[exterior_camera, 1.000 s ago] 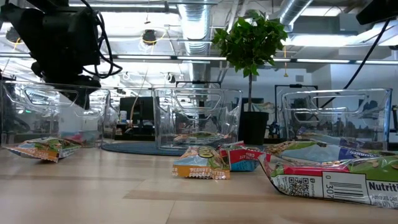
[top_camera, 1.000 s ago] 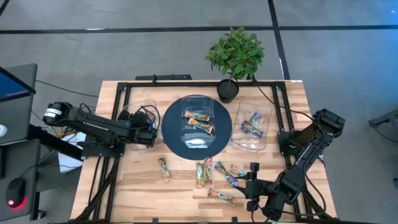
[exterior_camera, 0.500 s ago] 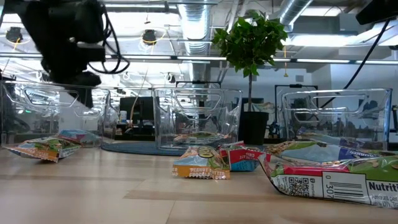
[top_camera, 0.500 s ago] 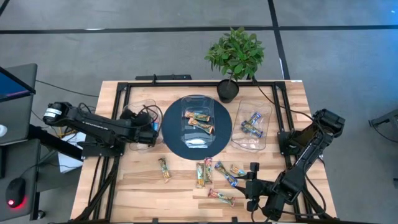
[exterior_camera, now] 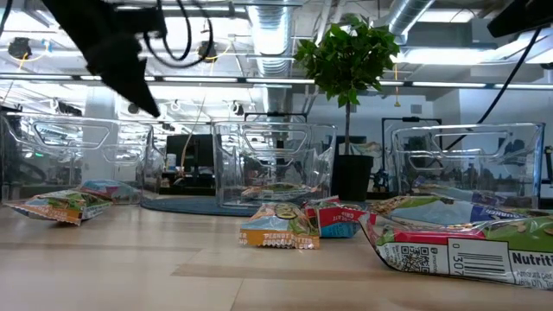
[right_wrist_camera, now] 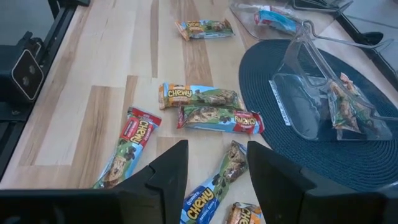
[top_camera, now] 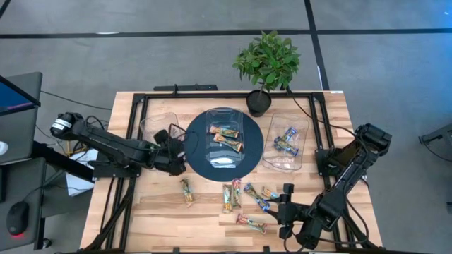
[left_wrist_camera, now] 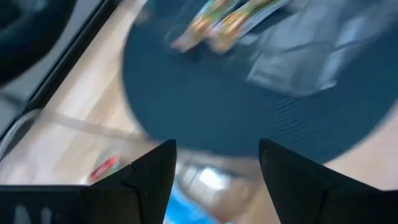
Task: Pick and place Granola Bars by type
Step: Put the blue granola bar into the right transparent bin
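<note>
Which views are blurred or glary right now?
Left wrist view: motion-smeared, dark round mat and bars soft. Low view: left arm smeared, bright ceiling lights behind, glare on the clear tubs. High and right wrist views: sharp, wrapper print on the bars legible only in the right wrist view.

Both arms are matte black, built of boxy jointed links. The left arm (top_camera: 106, 144) carries a round silver cap and looping black cables; the right arm (top_camera: 346, 176) looks similar.

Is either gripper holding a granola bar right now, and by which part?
Neither: the left gripper and right gripper both stand open and empty.
</note>
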